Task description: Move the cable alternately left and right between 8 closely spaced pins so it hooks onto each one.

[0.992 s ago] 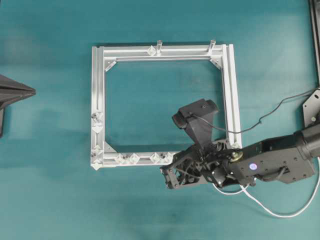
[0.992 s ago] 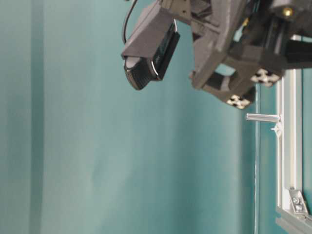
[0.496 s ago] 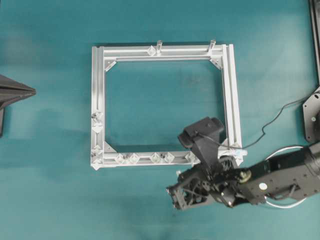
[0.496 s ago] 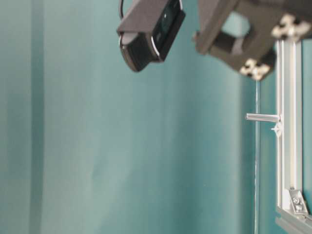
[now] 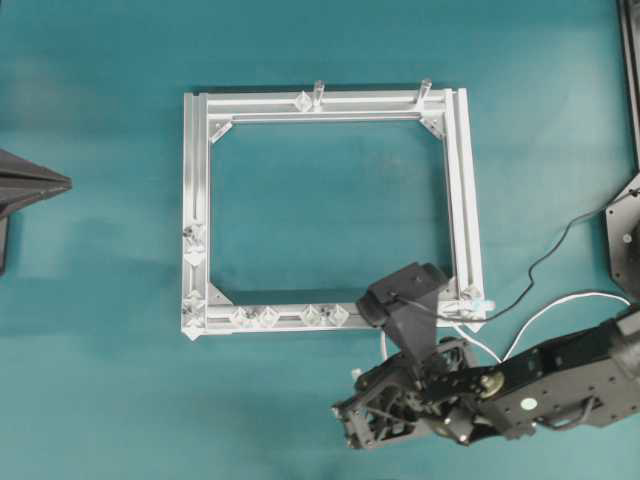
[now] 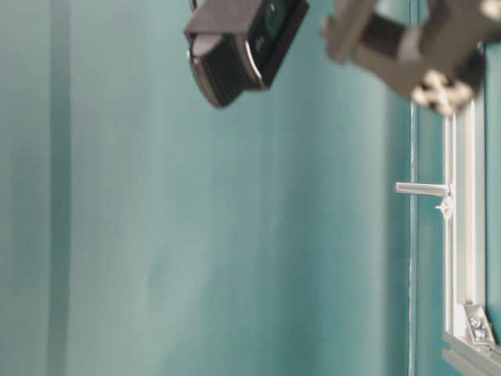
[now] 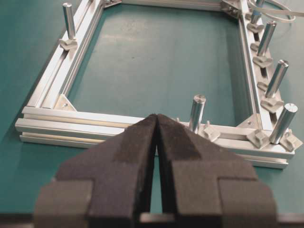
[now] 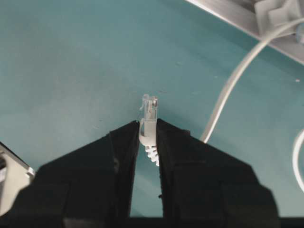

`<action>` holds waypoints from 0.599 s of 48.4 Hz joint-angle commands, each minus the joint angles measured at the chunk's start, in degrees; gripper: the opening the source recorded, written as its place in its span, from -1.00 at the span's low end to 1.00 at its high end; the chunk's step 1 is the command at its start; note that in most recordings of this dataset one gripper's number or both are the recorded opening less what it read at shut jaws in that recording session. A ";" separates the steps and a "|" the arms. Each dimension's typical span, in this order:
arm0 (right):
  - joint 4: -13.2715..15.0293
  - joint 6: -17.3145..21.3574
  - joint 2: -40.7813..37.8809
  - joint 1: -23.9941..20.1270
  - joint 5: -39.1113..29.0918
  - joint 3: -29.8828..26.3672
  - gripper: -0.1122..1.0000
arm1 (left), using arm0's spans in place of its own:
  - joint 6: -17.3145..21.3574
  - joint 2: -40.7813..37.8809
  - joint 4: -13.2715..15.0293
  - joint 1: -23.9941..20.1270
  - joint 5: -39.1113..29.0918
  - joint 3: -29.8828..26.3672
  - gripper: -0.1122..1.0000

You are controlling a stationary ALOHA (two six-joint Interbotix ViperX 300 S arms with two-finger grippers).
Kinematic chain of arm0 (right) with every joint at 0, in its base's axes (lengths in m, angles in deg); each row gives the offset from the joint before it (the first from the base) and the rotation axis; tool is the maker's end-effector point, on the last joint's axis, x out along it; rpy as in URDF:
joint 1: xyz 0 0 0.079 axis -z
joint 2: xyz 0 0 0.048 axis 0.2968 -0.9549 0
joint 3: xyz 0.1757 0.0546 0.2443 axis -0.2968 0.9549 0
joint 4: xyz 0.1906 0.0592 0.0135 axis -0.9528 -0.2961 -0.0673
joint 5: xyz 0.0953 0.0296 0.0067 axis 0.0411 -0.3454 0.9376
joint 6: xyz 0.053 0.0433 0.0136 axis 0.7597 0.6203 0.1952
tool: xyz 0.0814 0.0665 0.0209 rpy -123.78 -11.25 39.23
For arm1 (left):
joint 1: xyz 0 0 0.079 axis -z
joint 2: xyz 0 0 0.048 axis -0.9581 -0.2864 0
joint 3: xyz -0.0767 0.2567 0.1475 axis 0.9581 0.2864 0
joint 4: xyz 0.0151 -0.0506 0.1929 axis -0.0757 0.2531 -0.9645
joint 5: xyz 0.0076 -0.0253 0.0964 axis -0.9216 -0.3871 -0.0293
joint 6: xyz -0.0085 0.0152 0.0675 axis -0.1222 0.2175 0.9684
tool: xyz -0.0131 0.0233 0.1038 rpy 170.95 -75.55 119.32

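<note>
cable [image 8: 148, 124] — in right gripper [image 8: 147, 135]

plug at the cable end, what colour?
Clear plug on white cable; right wrist view.

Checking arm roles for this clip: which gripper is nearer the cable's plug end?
Right. The right gripper is shut on the cable just behind its plug. The left gripper is shut and empty, facing the frame, apart from the plug.
</note>
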 commanded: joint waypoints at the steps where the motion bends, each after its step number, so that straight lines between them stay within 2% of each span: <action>1: 0.26 0.00 -0.62 -0.18 0.09 -3.25 -0.50 | -0.26 -0.35 -0.09 0.09 0.26 -1.05 -0.80; 7: 0.26 0.09 -2.90 0.09 -0.70 -7.91 -0.50 | -0.26 -0.35 -0.09 0.09 0.26 -1.05 -0.80; 18: 0.26 0.09 -7.82 2.64 -6.06 -15.56 -0.50 | -0.26 -0.35 0.00 0.09 0.26 -1.05 -0.80; 29: 0.26 0.09 -10.72 5.19 -7.29 -19.95 -0.50 | -0.26 -0.35 -0.09 0.09 0.18 -1.05 -0.80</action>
